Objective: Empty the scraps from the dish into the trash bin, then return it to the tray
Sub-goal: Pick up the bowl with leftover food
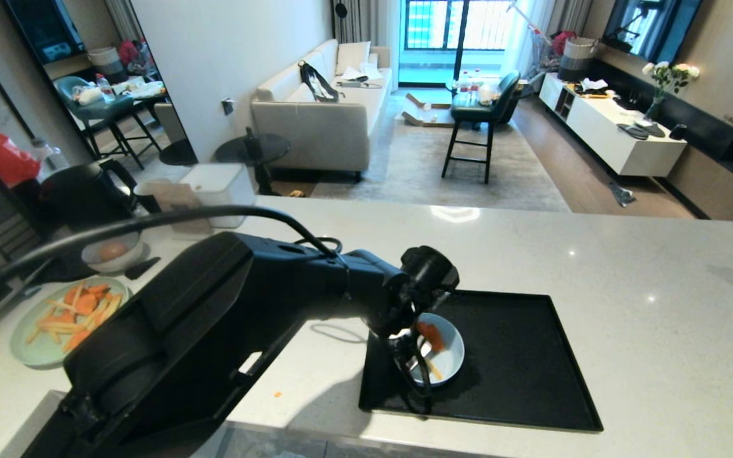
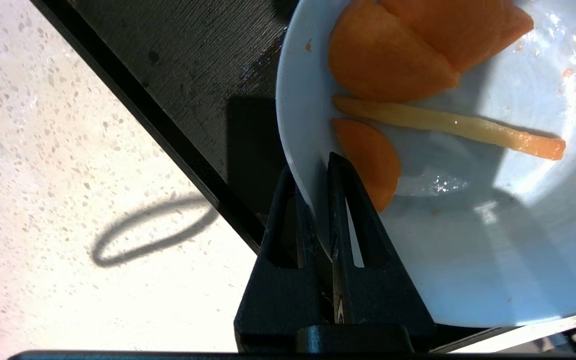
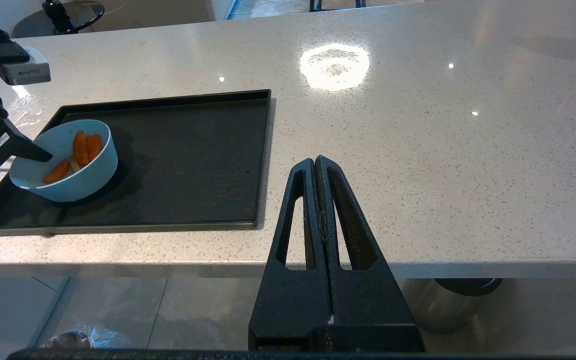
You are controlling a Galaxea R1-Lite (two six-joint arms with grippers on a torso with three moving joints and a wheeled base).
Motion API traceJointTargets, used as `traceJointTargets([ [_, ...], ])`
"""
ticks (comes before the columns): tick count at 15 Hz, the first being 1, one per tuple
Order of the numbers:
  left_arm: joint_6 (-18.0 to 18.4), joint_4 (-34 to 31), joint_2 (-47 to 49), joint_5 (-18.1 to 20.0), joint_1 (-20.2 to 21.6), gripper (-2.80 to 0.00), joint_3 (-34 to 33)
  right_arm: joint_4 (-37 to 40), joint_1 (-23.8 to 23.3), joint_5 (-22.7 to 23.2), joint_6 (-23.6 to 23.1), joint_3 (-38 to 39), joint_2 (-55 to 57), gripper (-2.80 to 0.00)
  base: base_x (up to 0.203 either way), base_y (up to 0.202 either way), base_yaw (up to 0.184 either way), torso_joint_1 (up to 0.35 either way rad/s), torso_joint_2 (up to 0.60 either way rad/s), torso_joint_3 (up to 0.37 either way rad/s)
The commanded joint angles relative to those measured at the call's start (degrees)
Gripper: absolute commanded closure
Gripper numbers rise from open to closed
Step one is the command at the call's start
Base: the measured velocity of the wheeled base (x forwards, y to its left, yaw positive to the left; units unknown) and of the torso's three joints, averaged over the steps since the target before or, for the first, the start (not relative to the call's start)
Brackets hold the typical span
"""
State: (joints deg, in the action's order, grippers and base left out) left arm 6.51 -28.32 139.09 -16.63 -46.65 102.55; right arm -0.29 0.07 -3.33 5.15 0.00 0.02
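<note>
Gripping: left gripper (image 2: 318, 172) pinches the dish (image 2: 468, 240) rim, ready for lifting
Scraps (image 2: 393, 55): inside, on tray (image 2: 193, 75)
Right gripper (image 3: 316, 165): closed, idle

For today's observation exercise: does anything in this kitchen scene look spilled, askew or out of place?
One small orange crumb lies loose on the counter, outside the tray near its left edge. Otherwise the dish sits on the tray, gripped at its rim by the left gripper, scraps inside.

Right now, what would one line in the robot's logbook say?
left gripper: shut on bowl rim | bowl: on tray, scraps inside | right gripper: shut, idle, off the counter's edge
</note>
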Motion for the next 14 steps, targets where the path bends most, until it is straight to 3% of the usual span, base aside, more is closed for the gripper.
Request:
traceJointTargets([
  [1, -2.0, -0.2, -1.1, -0.2, 0.4, 0.0, 0.4, -0.1, 0.0, 0.0, 0.0, 0.0, 0.0, 0.0, 0.0, 0.0, 0.0, 0.0, 0.0, 0.0],
  [4, -5.6, -0.1, -3.8, -0.2, 2.1, 0.0, 0.5, 0.0, 0.0, 0.0, 0.0, 0.0, 0.0, 0.0, 0.0, 0.0, 0.0, 0.0, 0.0, 0.0],
  [11, -6.7, -3.3, -8.9, -0.2, 5.6, 0.0, 0.6, -0.1, 0.0, 0.0, 0.0, 0.0, 0.0, 0.0, 0.0, 0.0, 0.0, 0.0, 0.0, 0.0],
  [14, -10.2, -5.8, -9.1, -0.2, 6.0, 0.0, 0.7, 0.0, 0.0, 0.0, 0.0, 0.0, 0.0, 0.0, 0.0, 0.0, 0.0, 0.0, 0.0, 0.0],
])
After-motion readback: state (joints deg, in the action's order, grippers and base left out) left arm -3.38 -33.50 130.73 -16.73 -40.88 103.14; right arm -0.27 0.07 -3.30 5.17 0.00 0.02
